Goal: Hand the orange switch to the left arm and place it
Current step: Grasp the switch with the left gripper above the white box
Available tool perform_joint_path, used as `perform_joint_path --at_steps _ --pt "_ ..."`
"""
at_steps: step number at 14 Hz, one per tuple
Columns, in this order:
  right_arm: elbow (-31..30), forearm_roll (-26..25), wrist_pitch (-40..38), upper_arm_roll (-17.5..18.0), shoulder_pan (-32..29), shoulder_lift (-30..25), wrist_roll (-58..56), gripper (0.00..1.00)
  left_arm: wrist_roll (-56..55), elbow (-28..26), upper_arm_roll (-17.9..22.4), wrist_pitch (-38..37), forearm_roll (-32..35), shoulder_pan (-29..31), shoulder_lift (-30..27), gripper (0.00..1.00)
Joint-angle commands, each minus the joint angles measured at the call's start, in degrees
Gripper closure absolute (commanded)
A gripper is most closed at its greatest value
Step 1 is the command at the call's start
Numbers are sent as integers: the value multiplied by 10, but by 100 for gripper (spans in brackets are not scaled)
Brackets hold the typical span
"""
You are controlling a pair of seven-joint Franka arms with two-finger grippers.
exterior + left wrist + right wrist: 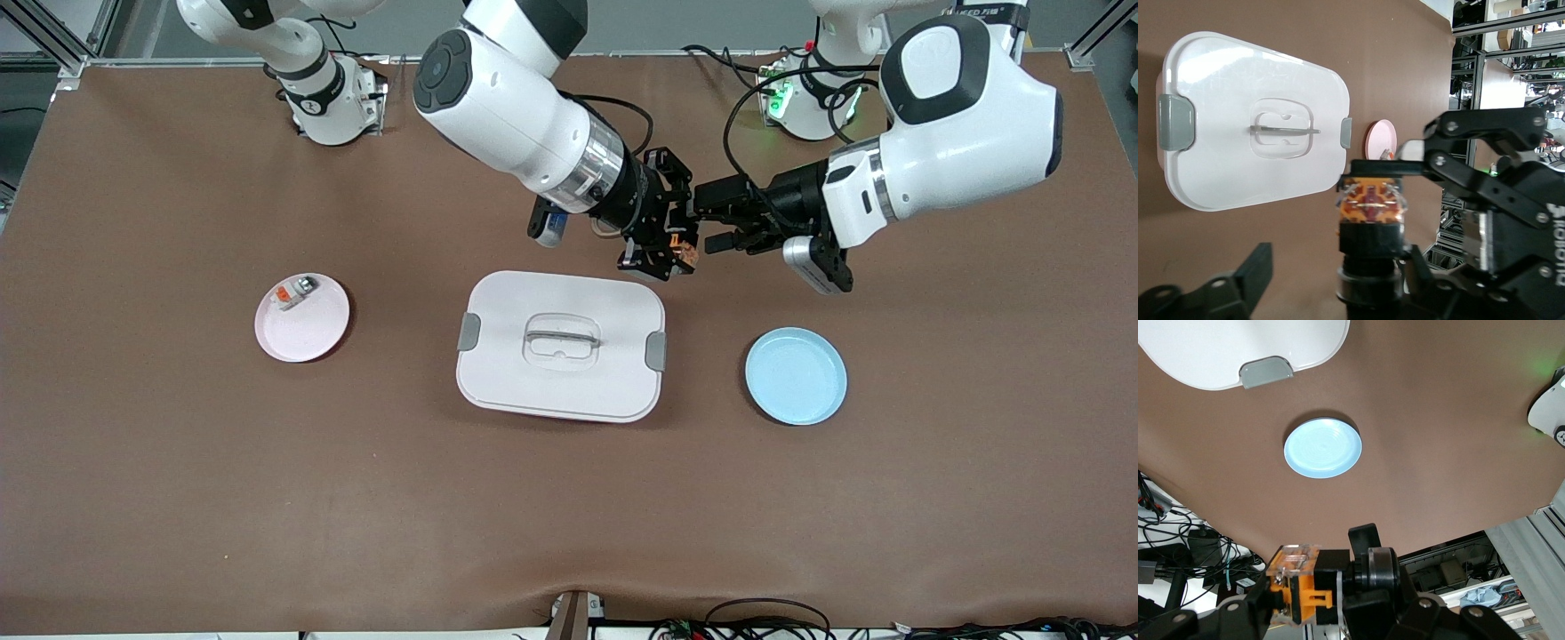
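My right gripper (662, 249) is shut on the orange switch (683, 252), a black stub with an orange end, and holds it in the air over the bare table by the box's corner at the left arm's end. The right wrist view shows the switch (1301, 587) clamped in the right gripper (1328, 593). My left gripper (716, 218) is open, with its fingers on either side of the switch's black end (1368, 230). One finger (1248, 280) stands well clear of it. The white box (516, 373) sits closed mid-table.
A pink plate (311, 333) toward the right arm's end holds a pale piece (293, 292) with an orange patch. A blue plate (796, 375) lies toward the left arm's end, beside the box. Cables run along the table's near edge.
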Motion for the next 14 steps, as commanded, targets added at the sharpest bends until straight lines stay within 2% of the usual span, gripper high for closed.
perform_joint_path --at_steps 1,3,6,9,11,12,13,14 --pt "30 7 -2 0 0 12 14 100 -1 6 -2 -8 13 5 4 57" --pt "30 7 -2 0 0 12 14 100 -1 9 -2 -8 13 5 5 78" --pt "30 7 -3 0 -2 12 14 100 -3 9 -3 -8 16 3 5 99" --pt "30 7 -4 0 -2 11 16 100 -4 8 -3 -8 17 4 5 100" --pt "30 7 -3 -3 -1 11 17 33 -4 9 -3 -8 19 4 5 100" --pt "30 7 -3 -4 -1 11 16 26 -5 9 -3 -8 19 4 5 100" --pt "30 7 -3 -4 -1 11 17 11 -5 9 -3 -8 19 5 5 100" --pt "30 7 -3 -4 -1 11 17 0 -5 9 -3 -8 19 5 5 100"
